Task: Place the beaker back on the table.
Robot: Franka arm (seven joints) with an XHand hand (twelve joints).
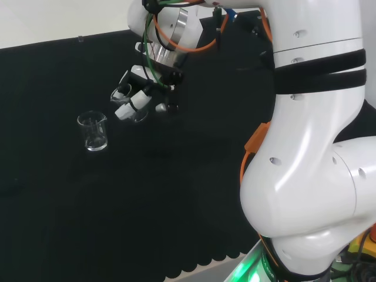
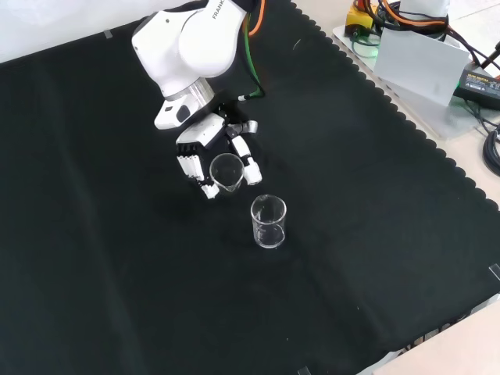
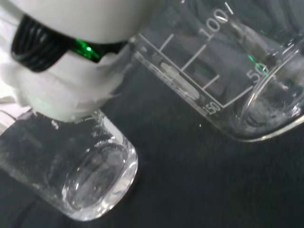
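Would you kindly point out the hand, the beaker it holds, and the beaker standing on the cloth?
hand (image 2: pixel 195 148): front view, on the white back of the hand.
held beaker (image 2: pixel 226 170): front view, inside its rim.
standing beaker (image 2: pixel 269 225): front view, on its glass wall.

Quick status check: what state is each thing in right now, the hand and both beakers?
Hand: fingers curled round a beaker, above the cloth.
Held beaker: clear glass, in the hand, looks empty, not yet on the cloth.
Standing beaker: upright on the cloth, looks empty, apart from the hand.
Cloth: black, flat on the bench.
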